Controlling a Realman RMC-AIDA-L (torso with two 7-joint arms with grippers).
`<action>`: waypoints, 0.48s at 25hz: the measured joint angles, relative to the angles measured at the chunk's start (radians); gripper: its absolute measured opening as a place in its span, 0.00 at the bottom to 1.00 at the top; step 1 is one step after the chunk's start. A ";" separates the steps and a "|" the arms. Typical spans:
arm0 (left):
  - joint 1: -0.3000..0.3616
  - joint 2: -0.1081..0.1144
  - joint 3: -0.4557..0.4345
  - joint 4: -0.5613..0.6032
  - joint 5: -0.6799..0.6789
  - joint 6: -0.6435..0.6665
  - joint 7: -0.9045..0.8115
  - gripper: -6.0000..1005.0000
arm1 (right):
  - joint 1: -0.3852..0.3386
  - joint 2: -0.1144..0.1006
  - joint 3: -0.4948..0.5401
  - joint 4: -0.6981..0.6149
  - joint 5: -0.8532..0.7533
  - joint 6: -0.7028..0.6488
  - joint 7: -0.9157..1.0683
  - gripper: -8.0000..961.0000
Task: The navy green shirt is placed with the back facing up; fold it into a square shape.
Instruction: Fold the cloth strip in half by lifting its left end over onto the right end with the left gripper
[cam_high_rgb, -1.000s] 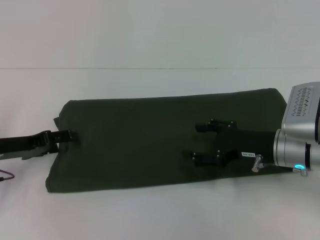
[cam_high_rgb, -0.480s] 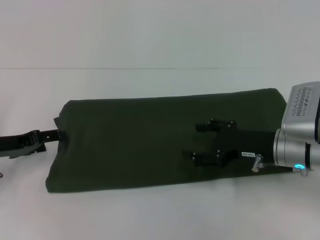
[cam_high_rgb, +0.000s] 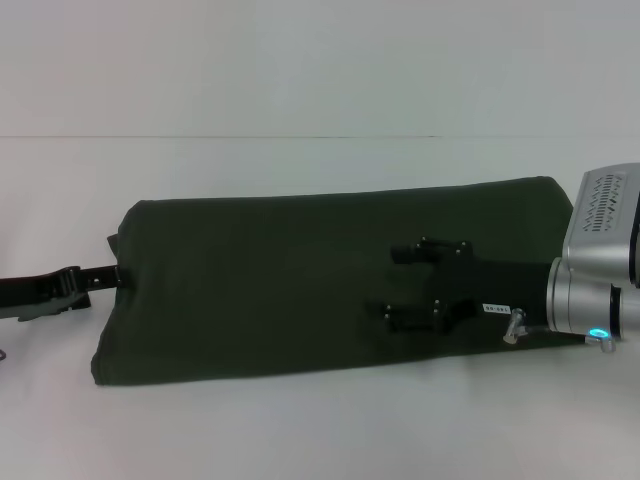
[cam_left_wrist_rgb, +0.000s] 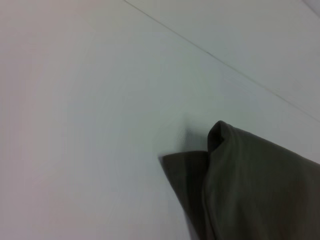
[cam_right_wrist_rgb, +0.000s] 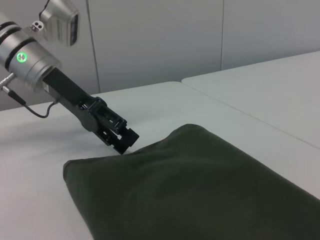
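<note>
Across the table (cam_high_rgb: 300, 80) lies my shirt (cam_high_rgb: 300, 280), folded to a long band. R gripper (cam_high_rgb: 395, 283) spread open over it, holding nothing; L gripper (cam_high_rgb: 105, 275) level at its left edge, w/ fingers I can't tell.

A folded corner of the navy green shirt (cam_left_wrist_rgb: 255, 185) lies on the pale worktop (cam_left_wrist_rgb: 90, 130), one thin flap poking out from beneath the thicker upper fold
</note>
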 joint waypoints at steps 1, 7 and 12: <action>0.000 -0.001 0.000 -0.001 0.001 -0.003 0.000 0.89 | 0.000 0.000 0.000 0.001 0.000 0.000 0.000 0.94; 0.001 -0.002 0.001 -0.002 0.001 -0.013 0.003 0.89 | 0.000 0.000 0.000 0.005 0.000 0.000 0.000 0.94; 0.001 -0.003 0.001 -0.003 0.001 -0.015 0.005 0.89 | 0.000 0.000 0.000 0.006 0.000 0.000 0.000 0.94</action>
